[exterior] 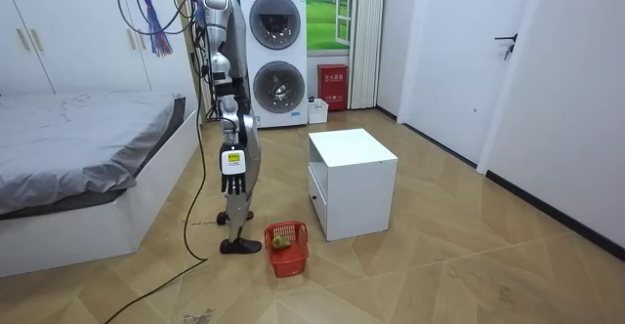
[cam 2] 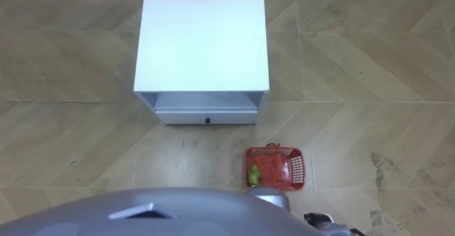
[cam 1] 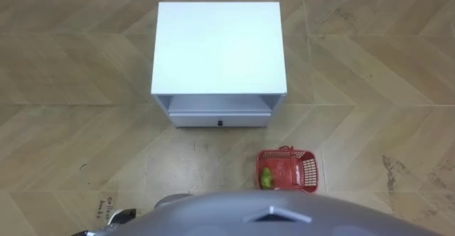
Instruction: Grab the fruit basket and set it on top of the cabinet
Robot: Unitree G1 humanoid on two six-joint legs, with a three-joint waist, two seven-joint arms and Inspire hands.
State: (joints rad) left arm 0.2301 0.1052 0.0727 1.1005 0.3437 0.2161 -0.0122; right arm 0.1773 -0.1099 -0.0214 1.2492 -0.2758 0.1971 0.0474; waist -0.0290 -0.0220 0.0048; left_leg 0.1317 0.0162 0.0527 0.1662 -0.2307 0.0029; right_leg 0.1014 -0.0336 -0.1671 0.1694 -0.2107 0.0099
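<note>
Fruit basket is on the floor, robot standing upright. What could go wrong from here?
1. The fruit basket sits low on the floor, while the right hand hangs at the robot's side: a deep bend could upset balance.
2. The white cabinet stands close ahead; leaning forward might bump it.
3. Lifted crooked, the basket could spill the green fruit.

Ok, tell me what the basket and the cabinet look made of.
Basket: likely red plastic, matte, with a moulded lattice wall. Cabinet: probably white laminated board, smooth, with flat panels and sharp edges.
</note>
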